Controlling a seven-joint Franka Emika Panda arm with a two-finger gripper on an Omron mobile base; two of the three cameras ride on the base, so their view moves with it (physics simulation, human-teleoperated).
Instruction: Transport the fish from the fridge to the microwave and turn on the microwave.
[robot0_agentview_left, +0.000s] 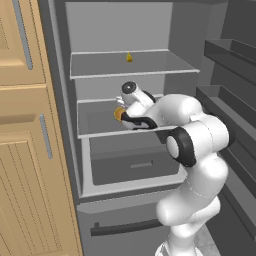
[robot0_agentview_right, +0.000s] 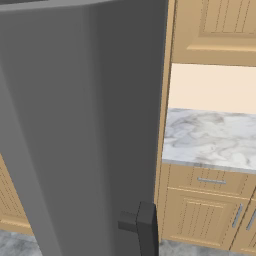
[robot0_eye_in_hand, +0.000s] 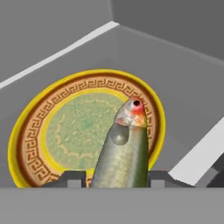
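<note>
Now the two-finger gripper (robot0_eye_in_hand: 117, 177) pinches the slender grey-green fish (robot0_eye_in_hand: 124, 148) above its yellow-rimmed patterned plate (robot0_eye_in_hand: 39, 131) inside the tall grey fridge (robot0_agentview_left: 125, 65) (microwave trip and start remain).

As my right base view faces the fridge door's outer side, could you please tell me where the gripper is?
Observer: The gripper is reaching onto the middle shelf of the open fridge.
Operator: Thank you. Does it have the fish?
Observer: In the hand view the fish sits between the jaws, apparently gripped.
Operator: Is anything beneath it?
Observer: A patterned, yellow-rimmed plate lies on that shelf.
</note>
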